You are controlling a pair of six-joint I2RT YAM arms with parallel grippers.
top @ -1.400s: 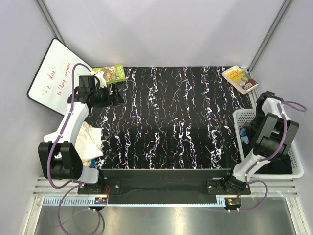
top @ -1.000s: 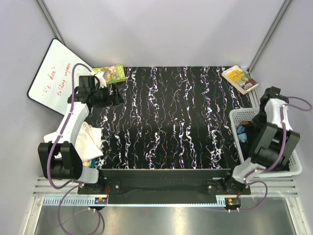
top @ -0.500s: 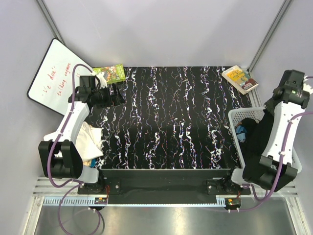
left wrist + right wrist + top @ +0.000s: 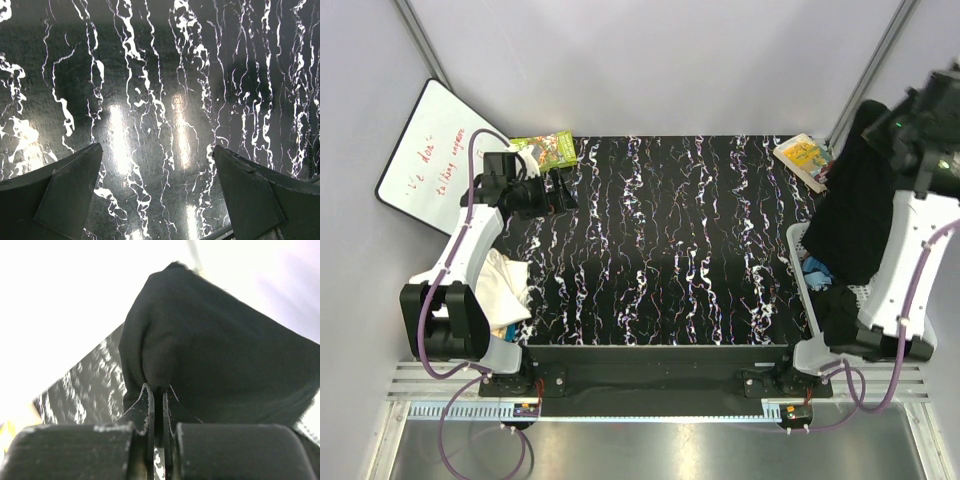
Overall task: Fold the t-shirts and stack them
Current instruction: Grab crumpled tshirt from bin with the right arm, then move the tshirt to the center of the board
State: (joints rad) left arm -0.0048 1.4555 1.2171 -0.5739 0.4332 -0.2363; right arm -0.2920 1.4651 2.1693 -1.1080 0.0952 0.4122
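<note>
Two arms work over one black tabletop (image 4: 670, 250) veined with white. The right gripper (image 4: 156, 390) is pinched tight on a fold of one black t-shirt (image 4: 855, 215) and holds it high at the right edge. The cloth hangs down over one white slatted basket (image 4: 797, 265). One piece of blue cloth (image 4: 815, 270) shows inside the basket.

The left gripper (image 4: 156, 149) is spread wide with nothing in it. It hovers over the far left part of the tabletop, just beside a green book (image 4: 545, 150). A second book, yellowish (image 4: 808, 160), lies at the far right corner.

A heap of white t-shirts (image 4: 505, 285) sits at the left edge beside the left arm; how many cannot be told.

The wide marbled stretch between the arms shows whole.

One whiteboard (image 4: 425, 150) leans at far left. Its red handwriting and the book covers are too small to read.
</note>
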